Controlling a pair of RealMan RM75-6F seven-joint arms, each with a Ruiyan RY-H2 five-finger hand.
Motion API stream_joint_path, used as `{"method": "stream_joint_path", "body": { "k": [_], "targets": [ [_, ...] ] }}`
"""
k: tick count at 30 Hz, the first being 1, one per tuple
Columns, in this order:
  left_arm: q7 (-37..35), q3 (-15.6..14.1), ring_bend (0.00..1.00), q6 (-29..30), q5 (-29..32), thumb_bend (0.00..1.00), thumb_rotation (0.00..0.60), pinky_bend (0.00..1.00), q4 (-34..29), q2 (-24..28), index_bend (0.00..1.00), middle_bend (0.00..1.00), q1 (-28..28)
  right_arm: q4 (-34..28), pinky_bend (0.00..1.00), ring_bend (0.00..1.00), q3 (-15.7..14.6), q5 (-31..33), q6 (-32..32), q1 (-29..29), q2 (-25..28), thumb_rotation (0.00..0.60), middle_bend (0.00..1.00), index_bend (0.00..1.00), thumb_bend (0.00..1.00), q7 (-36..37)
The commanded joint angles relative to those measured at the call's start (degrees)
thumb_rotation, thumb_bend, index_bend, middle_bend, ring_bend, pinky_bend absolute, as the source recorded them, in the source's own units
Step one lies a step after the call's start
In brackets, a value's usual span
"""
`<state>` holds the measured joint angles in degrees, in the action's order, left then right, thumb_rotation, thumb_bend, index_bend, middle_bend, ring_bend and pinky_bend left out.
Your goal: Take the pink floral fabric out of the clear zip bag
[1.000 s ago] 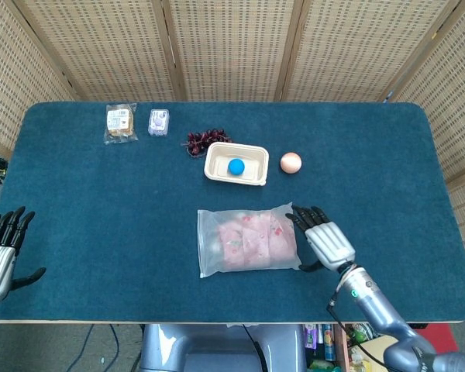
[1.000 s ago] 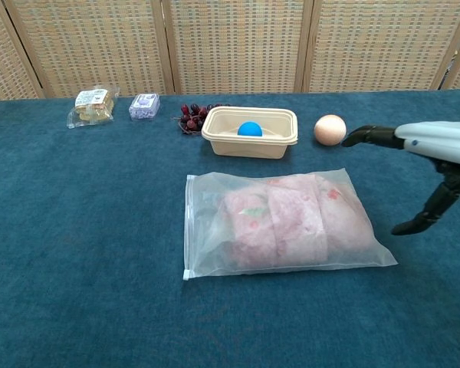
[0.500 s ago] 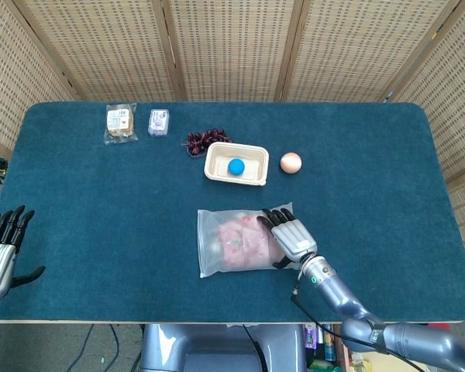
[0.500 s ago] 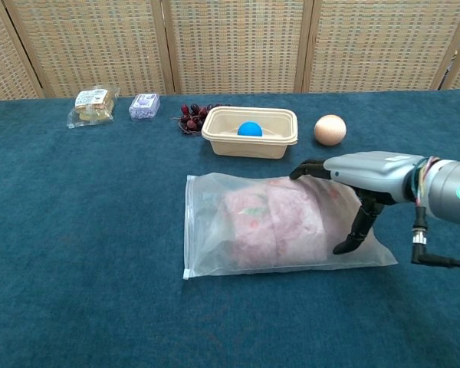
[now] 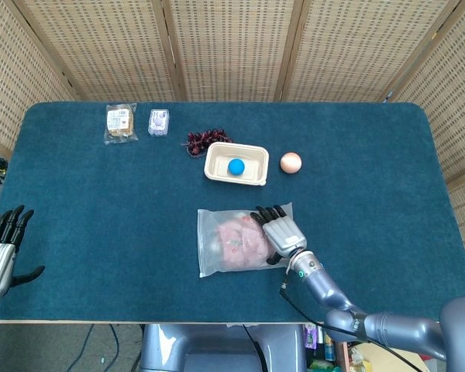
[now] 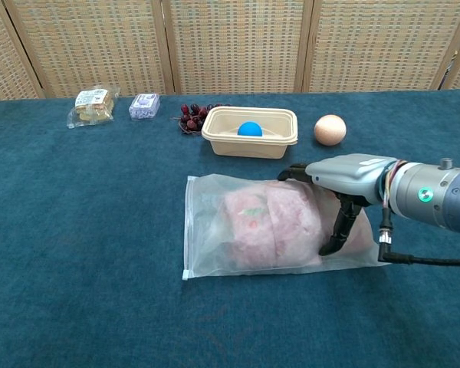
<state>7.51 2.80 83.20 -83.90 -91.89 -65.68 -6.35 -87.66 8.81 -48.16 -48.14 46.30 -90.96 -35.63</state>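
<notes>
Under my right hand point(image 5: 282, 232) lies the clear zip bag point(image 5: 217, 242) with the pink floral fabric point(image 6: 270, 224) folded inside, a cream tray point(image 5: 217, 167) holding a blue ball point(image 5: 235, 166) just beyond my fingertips, my fingers partly curled, thumb down, while my left hand point(image 5: 0, 249) hovers open far off.

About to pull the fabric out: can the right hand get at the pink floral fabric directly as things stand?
Probably not: the right hand lies on the clear zip bag, whose film encloses the pink floral fabric. The bag must be opened first.
</notes>
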Motion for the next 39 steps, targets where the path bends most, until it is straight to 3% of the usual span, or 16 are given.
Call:
{"method": "stream_joint_path", "body": {
  "k": [1,4,8,13,20,29,32,39],
  "targets": [
    [0.0,0.0,0.00,-0.3,0.2,0.14,0.600,0.00,0.0,0.0,0.00,0.00,-0.1,-0.1,0.48,0.44,-0.5,-1.8,0.1,0.3,0.2,0.600,0.50,0.40,0.36,1.1],
    [0.1,0.0,0.00,-0.4,0.3,0.14,0.600,0.00,0.0,-0.1,0.00,0.00,-0.2,0.2,0.60,0.56,-1.0,-5.5,0.0,-0.2,0.4,0.600,0.62,0.55,0.60,4.0],
    [0.3,0.0,0.00,-0.8,0.6,0.14,0.600,0.00,0.1,-0.2,0.00,0.00,-0.3,0.5,0.64,0.60,-1.4,-11.7,-0.1,-0.9,0.9,0.600,0.67,0.61,0.85,9.4],
    [0.3,0.0,0.00,-1.8,0.9,0.14,0.600,0.00,0.1,-0.4,0.00,0.00,-0.8,0.5,0.65,0.61,-1.8,-20.2,-1.4,-1.4,2.0,0.600,0.68,0.63,0.98,15.8],
    [-0.6,0.9,0.00,-4.0,1.7,0.14,0.600,0.00,-0.4,-0.3,0.00,0.00,-2.5,1.8,0.66,0.61,-1.2,-29.6,-5.3,-1.0,1.7,0.600,0.68,0.63,1.00,22.4],
    [-4.9,4.9,0.00,-13.4,1.8,0.15,0.600,0.00,-1.6,0.4,0.00,0.00,-11.1,10.0,0.66,0.61,-0.1,-41.8,-11.3,2.6,-1.4,0.600,0.68,0.63,1.00,26.9],
    [-5.6,6.3,0.00,-17.1,1.3,0.15,0.600,0.00,-2.0,0.1,0.06,0.00,-15.0,12.7,0.66,0.61,-0.1,-44.0,-12.0,4.0,-2.5,0.600,0.68,0.63,1.00,26.6],
    [-6.4,9.8,0.00,-24.5,4.2,0.15,0.600,0.00,-5.4,-1.5,0.31,0.00,-22.6,15.7,0.66,0.61,-0.5,-46.5,-12.0,6.2,-4.5,0.600,0.68,0.63,1.00,23.8]
  ]
}}
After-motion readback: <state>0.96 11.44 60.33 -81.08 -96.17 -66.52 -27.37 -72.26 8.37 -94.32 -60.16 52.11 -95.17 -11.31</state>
